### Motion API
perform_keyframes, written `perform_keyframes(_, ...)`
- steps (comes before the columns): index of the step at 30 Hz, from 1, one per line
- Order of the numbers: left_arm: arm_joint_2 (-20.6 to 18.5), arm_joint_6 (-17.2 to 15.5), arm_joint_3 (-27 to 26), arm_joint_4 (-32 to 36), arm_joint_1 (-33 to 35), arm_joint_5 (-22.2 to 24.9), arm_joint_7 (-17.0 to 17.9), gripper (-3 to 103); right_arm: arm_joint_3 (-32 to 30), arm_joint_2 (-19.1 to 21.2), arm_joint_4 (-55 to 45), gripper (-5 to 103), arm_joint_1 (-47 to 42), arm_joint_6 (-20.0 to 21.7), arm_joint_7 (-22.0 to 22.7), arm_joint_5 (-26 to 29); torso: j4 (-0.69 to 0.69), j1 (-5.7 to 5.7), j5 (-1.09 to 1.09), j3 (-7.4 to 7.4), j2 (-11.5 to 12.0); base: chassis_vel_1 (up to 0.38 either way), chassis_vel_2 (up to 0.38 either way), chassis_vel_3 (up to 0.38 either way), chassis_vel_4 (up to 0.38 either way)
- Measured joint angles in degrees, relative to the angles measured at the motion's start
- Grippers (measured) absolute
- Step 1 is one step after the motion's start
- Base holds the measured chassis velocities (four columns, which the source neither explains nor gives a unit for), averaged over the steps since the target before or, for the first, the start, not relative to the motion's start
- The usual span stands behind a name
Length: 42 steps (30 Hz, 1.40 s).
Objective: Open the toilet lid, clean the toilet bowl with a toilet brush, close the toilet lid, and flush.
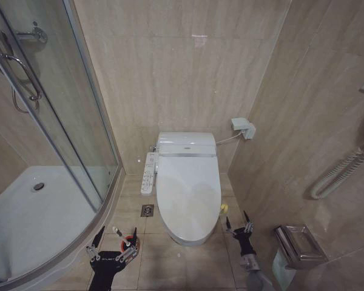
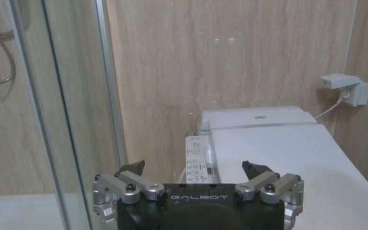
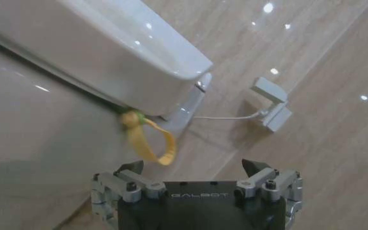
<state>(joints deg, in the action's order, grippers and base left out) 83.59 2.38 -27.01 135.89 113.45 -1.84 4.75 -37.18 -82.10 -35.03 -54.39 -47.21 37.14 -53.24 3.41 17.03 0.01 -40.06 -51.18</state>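
The toilet lid (image 1: 188,188) is glossy white and lies shut, hiding the toilet bowl's inside. The toilet brush stands in its red cup holder (image 1: 131,244) on the floor left of the toilet, its pale handle (image 1: 117,230) poking up. My left gripper (image 1: 116,235) hangs open just above that holder. In the left wrist view my left gripper (image 2: 193,166) faces the lid (image 2: 286,153) and the side control panel (image 2: 197,160). My right gripper (image 1: 236,218) is open, low beside the toilet's right front. In the right wrist view my right gripper (image 3: 191,165) points at a yellow strap (image 3: 153,143) under the lid's edge (image 3: 107,48).
A glass shower enclosure (image 1: 60,109) with a white shower tray (image 1: 30,218) takes up the left. A floor drain (image 1: 147,210) sits between tray and toilet. On the right wall are a paper holder (image 1: 298,242), a coiled cord (image 1: 340,176) and a socket box (image 1: 244,127).
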Motion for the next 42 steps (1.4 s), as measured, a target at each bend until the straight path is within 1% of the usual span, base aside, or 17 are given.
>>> perform_keyframes(1,0.00,0.00,0.00,0.00,0.00,0.00,0.00,99,0.00,0.00,0.00,100,0.00,0.00,0.00,0.00,0.00,0.00,0.00,0.00,0.00,0.000,0.000,0.000,0.000)
perform_keyframes(4,0.00,0.00,0.00,0.00,0.00,0.00,0.00,99,0.41,-0.43,3.43,100,2.21,0.01,3.10,-1.98,0.00,0.00,-0.01,0.00,0.00,0.000,0.000,0.000,0.000)
perform_keyframes(11,0.00,0.00,0.00,0.00,0.00,0.00,0.00,99,0.49,-0.88,7.27,100,5.85,0.04,5.38,-2.52,0.00,0.00,-0.01,0.00,0.00,0.000,0.000,0.000,0.000)
perform_keyframes(18,0.00,0.00,0.00,0.00,0.00,0.00,0.00,99,0.52,-1.38,7.81,100,6.94,0.08,5.95,-2.60,0.00,0.00,-0.01,0.00,0.00,0.000,0.000,0.000,0.000)
perform_keyframes(31,0.00,0.00,0.00,0.00,0.00,0.00,0.00,99,0.49,-0.67,7.13,100,4.56,0.09,5.38,-3.54,0.01,0.00,-0.01,0.00,0.00,0.000,0.000,0.000,0.000)
perform_keyframes(34,0.00,0.00,0.00,0.00,0.00,0.00,0.00,99,0.57,-1.83,8.97,100,6.35,0.08,5.43,-3.93,0.00,0.00,0.00,0.00,0.00,0.000,0.000,0.000,0.000)
perform_keyframes(42,0.00,0.00,0.00,0.00,0.00,0.00,0.00,99,0.50,-2.17,10.63,100,9.11,0.08,6.44,-4.15,0.00,0.00,-0.01,0.00,0.00,0.000,0.000,0.000,0.000)
